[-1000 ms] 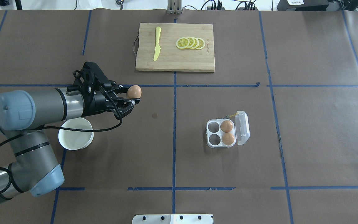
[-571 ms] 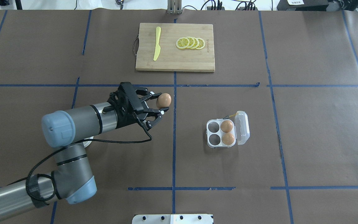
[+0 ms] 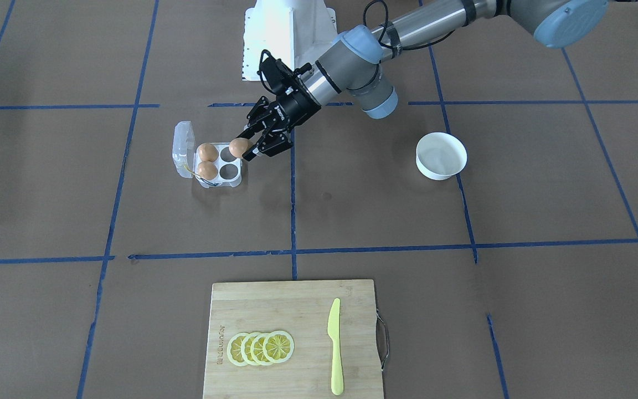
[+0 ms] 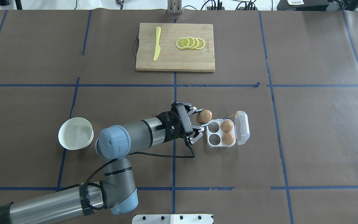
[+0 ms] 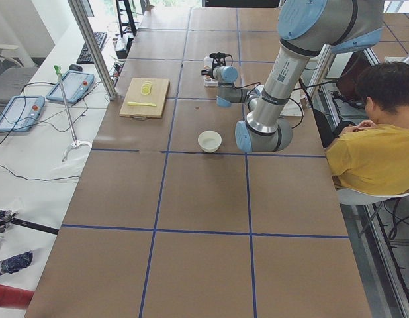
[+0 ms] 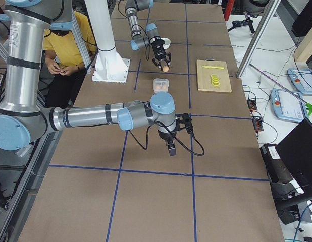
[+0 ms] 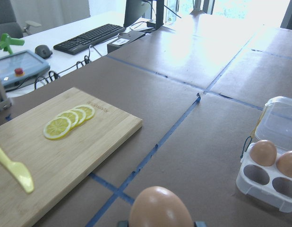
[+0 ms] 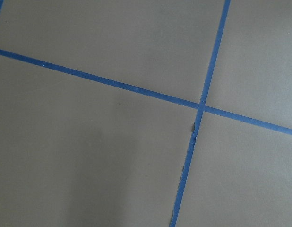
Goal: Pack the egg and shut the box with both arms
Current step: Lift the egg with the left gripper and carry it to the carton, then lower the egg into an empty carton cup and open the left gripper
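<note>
Left gripper [image 4: 200, 118], fingers clamped on the egg [image 4: 204, 116], held just beside the open box [image 4: 208, 134]; two other eggs [image 4: 227, 126] occupy the cells nearest its lid [image 4: 242, 127]. Right gripper [image 6: 169, 147]: open

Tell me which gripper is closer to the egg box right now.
Left. The left gripper, holding an egg, hovers at the edge of the box by its empty cells; the right gripper hangs far off over the table, toward the robot's right end.
</note>
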Tool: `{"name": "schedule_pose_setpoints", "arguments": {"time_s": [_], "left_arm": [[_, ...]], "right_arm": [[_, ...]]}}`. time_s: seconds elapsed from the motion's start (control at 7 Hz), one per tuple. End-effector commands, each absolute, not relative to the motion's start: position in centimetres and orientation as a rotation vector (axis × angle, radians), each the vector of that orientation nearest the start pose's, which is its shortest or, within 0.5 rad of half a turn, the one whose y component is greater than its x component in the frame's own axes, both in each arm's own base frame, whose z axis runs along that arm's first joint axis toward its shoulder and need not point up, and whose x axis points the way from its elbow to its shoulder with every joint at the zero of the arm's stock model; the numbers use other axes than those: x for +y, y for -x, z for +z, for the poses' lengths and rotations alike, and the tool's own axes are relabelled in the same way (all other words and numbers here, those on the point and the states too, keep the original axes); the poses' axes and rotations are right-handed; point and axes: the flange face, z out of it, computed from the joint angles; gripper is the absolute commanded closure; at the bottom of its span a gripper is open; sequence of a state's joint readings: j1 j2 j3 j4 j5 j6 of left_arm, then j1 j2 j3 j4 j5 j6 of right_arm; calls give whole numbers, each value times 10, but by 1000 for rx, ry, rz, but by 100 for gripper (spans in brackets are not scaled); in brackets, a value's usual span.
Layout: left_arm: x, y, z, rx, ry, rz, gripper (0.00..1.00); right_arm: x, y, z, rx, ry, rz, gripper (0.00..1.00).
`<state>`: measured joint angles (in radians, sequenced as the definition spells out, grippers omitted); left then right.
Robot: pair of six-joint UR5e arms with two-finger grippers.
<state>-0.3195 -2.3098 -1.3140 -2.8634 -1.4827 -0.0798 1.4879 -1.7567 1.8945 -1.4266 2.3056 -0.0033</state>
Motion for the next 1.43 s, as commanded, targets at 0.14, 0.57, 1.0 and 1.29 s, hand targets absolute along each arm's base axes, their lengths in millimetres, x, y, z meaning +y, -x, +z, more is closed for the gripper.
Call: {"name": "schedule_pose_setpoints", "arguments": {"time_s": [0.14,0.57,1.0,1.29], "left_arm": [[-338,-659,164,1112,-1468,774,82],[-338,-664,167,1112,-1455,774,52],[-334,-666,167,1119,-1448,775,32],[-333,-667,167,1120,-1448,777,27]], "right_arm": [[-429,-31,573,-741,-234,-184,0],[-429,-31,573,-741,-234,-184,0],[-429,-31,574,-741,-232,-183,0],[-429,-31,573,-741,-234,-184,0]]}}
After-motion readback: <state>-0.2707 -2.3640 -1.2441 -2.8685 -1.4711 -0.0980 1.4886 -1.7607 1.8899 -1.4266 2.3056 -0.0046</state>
